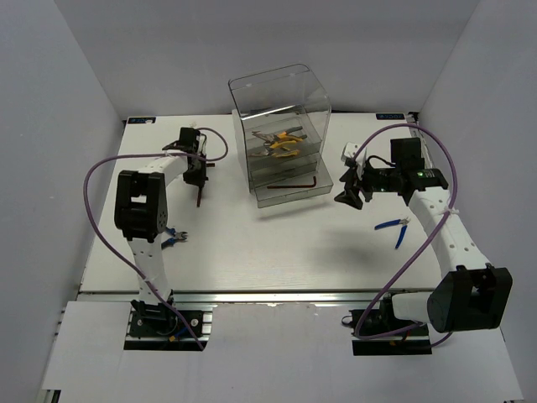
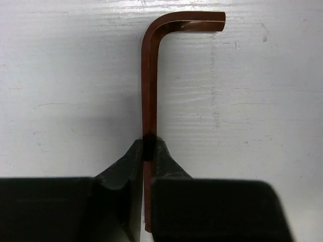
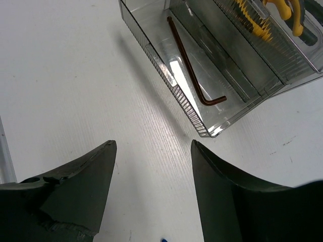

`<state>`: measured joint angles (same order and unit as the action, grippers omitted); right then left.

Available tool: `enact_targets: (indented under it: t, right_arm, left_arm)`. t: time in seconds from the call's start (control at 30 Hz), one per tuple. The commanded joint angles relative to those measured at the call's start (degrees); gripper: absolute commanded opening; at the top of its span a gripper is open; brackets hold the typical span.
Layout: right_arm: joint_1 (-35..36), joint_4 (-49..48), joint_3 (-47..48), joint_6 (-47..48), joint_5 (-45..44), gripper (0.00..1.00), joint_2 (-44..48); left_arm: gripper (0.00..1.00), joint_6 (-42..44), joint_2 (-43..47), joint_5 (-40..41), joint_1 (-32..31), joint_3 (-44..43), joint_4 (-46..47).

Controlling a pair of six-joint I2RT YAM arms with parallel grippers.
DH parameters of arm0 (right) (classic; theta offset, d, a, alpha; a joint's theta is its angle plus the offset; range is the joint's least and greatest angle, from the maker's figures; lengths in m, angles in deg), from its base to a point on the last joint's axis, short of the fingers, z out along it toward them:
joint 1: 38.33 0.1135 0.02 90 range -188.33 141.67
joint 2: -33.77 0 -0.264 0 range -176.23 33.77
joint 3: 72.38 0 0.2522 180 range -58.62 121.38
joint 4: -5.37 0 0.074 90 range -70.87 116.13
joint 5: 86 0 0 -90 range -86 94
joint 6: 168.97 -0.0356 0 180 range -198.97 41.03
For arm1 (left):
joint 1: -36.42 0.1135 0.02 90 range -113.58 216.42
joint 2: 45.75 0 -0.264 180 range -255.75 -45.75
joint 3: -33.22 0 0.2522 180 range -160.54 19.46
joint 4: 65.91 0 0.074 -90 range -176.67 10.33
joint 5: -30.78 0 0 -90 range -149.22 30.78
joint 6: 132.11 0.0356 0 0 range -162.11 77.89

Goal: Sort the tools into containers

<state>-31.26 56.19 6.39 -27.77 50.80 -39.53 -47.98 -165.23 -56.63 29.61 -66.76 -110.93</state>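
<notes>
Left claw [image 2: 148, 146] is pinched on the hex key [image 2: 149, 75], left of the drawer box [image 1: 281, 96] — I'd lift straight up, slowly, so it doesn't twist. Right claw [image 3: 151, 143] gapes wide, right of the box.

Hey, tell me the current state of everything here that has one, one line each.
Left end effector: shut on brown L-shaped hex key.
Right end effector: open, empty.
Clear plastic bottom drawer: pulled out, holding second hex key.
Yellow-handled pliers: stowed inside smoky plastic cabinet.
Blue-handled cutters: loose on white table.
</notes>
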Motion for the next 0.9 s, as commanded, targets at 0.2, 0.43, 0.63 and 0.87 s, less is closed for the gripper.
enact_targets:
  t: [0.2,0.43,0.63,0.87]
  right_arm:
    - [-0.57,3.46,2.84,0.30,-0.05,0.68,1.32]
    - [-0.48,3.72,3.98,-1.28,0.39,0.68,0.79]
    - [-0.57,1.53,2.67,-1.45,-1.45,0.66,2.19]
    - [-0.57,-14.45,-4.87,-1.72,-4.35,0.64,12.89]
  left_arm:
    - [0.00,-4.59,10.31,-0.39,-0.48,12.89,6.82]
    - [0.00,-8.10,27.79,0.92,-3.56,25.62,11.05]
    - [0.00,-12.41,48.00,3.03,-11.81,36.71,13.78]
    - [0.00,-16.45,64.01,8.30,-23.50,40.60,14.56]
